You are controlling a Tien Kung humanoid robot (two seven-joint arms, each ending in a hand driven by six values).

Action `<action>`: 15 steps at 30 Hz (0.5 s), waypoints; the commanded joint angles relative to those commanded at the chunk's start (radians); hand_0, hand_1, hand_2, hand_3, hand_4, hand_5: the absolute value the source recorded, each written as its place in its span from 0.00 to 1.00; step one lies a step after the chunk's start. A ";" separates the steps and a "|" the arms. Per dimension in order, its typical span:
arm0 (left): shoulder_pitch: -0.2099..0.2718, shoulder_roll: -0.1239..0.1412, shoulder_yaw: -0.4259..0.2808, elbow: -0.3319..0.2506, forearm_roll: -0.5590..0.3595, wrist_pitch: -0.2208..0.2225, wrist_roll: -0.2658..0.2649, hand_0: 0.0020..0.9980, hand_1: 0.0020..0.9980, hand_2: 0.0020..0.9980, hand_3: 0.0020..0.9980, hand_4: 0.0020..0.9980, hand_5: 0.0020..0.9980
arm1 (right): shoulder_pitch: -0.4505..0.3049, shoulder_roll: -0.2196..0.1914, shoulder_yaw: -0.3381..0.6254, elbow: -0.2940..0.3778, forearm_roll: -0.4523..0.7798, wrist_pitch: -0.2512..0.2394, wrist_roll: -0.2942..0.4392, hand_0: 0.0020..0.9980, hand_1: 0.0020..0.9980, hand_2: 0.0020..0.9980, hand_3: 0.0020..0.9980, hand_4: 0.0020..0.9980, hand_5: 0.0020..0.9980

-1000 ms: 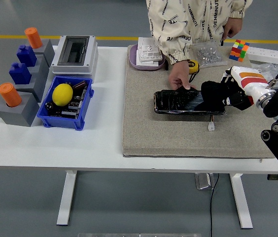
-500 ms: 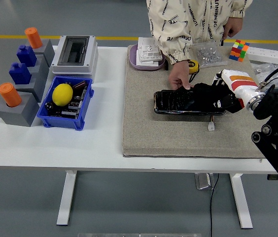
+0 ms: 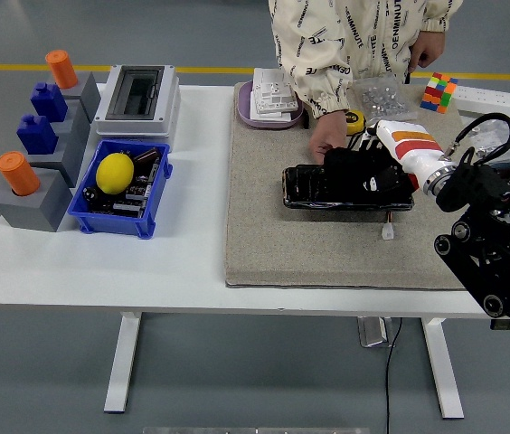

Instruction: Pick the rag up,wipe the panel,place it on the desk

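A black glossy panel (image 3: 309,190) lies on the grey mat (image 3: 327,249) in the middle of the table. My right hand (image 3: 374,177) reaches in from the right and presses a black rag (image 3: 353,166) onto the panel's middle and right part, fingers curled on the cloth. The rag is dark against the dark hand, so its edges are hard to make out. A person's hand (image 3: 327,145) rests on the panel's far edge and holds it in place. My left arm is out of the picture.
A blue bin (image 3: 119,217) with a lemon (image 3: 114,172), a grey electrical box (image 3: 137,95) and grey blocks (image 3: 33,194) stand at the left. A tray of white parts (image 3: 271,98), a bag of screws (image 3: 380,98) and a colour cube (image 3: 439,92) line the back. A small white connector (image 3: 388,232) lies before the panel.
My right hand has slid left along the panel with the rag, from its right end to about its middle. The person's hand has stayed on the far edge.
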 joint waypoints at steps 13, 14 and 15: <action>-0.008 -0.001 0.000 0.000 -0.003 0.001 0.000 0.73 0.72 0.77 0.63 0.69 0.58 | 0.009 0.084 -0.034 -0.016 0.010 -0.004 0.004 0.29 0.38 0.43 0.42 1.00 0.05; -0.009 -0.001 0.000 0.000 -0.004 0.001 0.001 0.73 0.72 0.77 0.63 0.69 0.58 | 0.010 0.091 -0.039 -0.017 0.010 -0.004 0.004 0.29 0.38 0.43 0.42 1.00 0.05; -0.009 -0.002 0.001 0.000 -0.004 0.001 0.001 0.73 0.72 0.77 0.63 0.69 0.58 | 0.011 0.096 -0.044 -0.018 0.011 -0.004 0.004 0.29 0.38 0.43 0.42 1.00 0.05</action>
